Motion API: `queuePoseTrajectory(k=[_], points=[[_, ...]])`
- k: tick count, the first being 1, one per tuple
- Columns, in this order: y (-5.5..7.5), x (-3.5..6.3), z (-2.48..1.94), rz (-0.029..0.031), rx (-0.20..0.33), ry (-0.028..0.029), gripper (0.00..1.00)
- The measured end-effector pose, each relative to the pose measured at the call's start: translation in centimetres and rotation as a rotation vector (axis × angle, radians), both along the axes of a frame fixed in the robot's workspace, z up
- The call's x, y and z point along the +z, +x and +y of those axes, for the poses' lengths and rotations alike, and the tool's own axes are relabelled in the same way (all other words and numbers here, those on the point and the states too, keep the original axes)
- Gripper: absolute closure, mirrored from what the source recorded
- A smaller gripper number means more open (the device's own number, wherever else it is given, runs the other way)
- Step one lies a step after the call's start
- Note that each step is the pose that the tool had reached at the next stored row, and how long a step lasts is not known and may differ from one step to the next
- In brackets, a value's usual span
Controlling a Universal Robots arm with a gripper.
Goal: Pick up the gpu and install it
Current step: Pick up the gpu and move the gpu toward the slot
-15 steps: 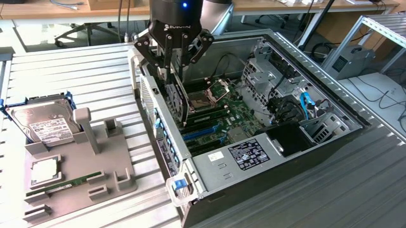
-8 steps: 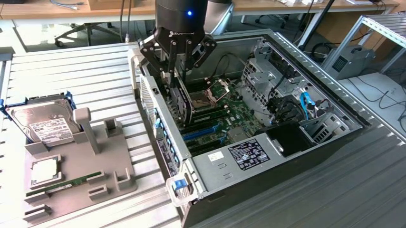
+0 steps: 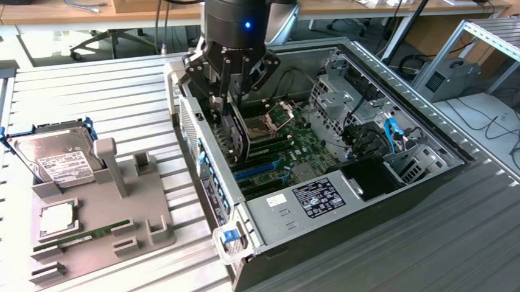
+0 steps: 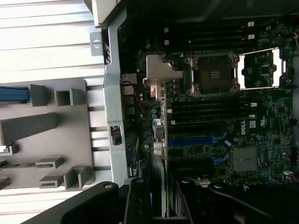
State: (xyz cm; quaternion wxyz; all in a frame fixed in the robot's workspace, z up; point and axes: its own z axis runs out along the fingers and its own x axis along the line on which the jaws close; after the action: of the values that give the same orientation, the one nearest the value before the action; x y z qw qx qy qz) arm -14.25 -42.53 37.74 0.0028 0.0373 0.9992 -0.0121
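One gripper (image 3: 232,98), jaws clamped on the gpu (image 3: 236,135), holds it on edge inside the computer case (image 3: 341,237); the hard drive (image 3: 57,159) lies at nine o'clock of the case in the exterior view.

Exterior view looks down over the whole computer case (image 3: 284,216); wrist view hangs close above its motherboard (image 4: 275,116).
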Motion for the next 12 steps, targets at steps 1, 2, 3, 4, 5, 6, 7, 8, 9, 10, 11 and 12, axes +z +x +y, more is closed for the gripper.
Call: queuePoseTrajectory(k=[1, 2, 3, 4, 5, 6, 7, 8, 9, 10, 11, 12], points=[[0.1, -0.12, 0.00, 0.0001, 0.000, 0.0000, 0.73], [0.2, -0.26, 0.00, 0.0002, 0.000, 0.0000, 0.73], [0.3, -0.36, 0.00, 0.0002, 0.000, 0.0001, 0.73], [0.3, -0.46, 0.00, 0.0004, 0.000, 0.0001, 0.73], [0.4, -0.58, 0.00, 0.0006, 0.000, 0.0000, 0.73], [0.5, -0.68, 0.00, 0.0007, 0.000, 0.0000, 0.73], [0.6, -0.79, 0.00, 0.0008, 0.000, 0.0000, 0.73], [0.7, -0.87, 0.00, 0.0010, 0.000, 0.0000, 0.73], [0.9, -1.02, 0.00, 0.0013, 0.000, 0.0001, 0.73], [1.0, -1.15, 0.00, 0.0016, 0.000, 0.0001, 0.73], [1.1, -1.29, 0.00, 0.0017, 0.000, 0.0001, 0.73], [1.2, -1.43, 0.01, 0.0019, 0.000, 0.0001, 0.73]])
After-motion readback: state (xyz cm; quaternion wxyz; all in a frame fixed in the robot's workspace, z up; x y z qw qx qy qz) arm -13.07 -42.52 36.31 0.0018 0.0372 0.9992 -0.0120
